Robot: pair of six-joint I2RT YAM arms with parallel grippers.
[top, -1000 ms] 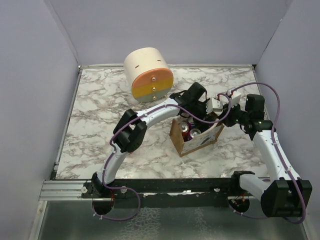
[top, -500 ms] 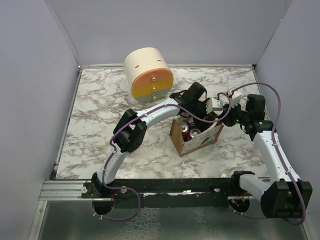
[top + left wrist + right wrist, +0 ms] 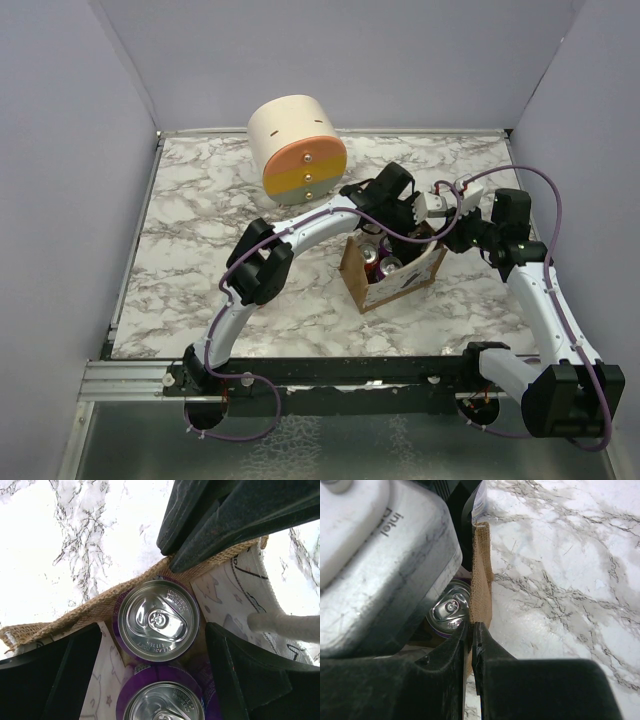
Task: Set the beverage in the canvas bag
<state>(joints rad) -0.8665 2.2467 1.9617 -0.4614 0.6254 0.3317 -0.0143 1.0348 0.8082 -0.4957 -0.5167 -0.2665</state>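
Observation:
The canvas bag (image 3: 400, 280) stands upright between the two arms, tan burlap with a cream rope handle (image 3: 285, 625). In the left wrist view, a purple beverage can (image 3: 159, 620) stands upright inside it. A second purple can (image 3: 162, 702) sits beside it. My left gripper (image 3: 152, 630) hangs over the bag's mouth, open, its fingers (image 3: 55, 675) wide either side of the can and not touching it. My right gripper (image 3: 471, 627) is shut on the bag's burlap rim (image 3: 481, 580) at the right side. The can top (image 3: 447, 611) shows just behind that rim.
A big cream cylinder with an orange-yellow face (image 3: 296, 148) lies at the back left of the marble table (image 3: 200, 260). The left arm's white wrist camera (image 3: 375, 555) crowds close to my right gripper. Grey walls enclose the table on three sides.
The left gripper's jaws have spread wider over the bag and the wrist has lifted slightly. The right gripper keeps pinching the bag's rim.

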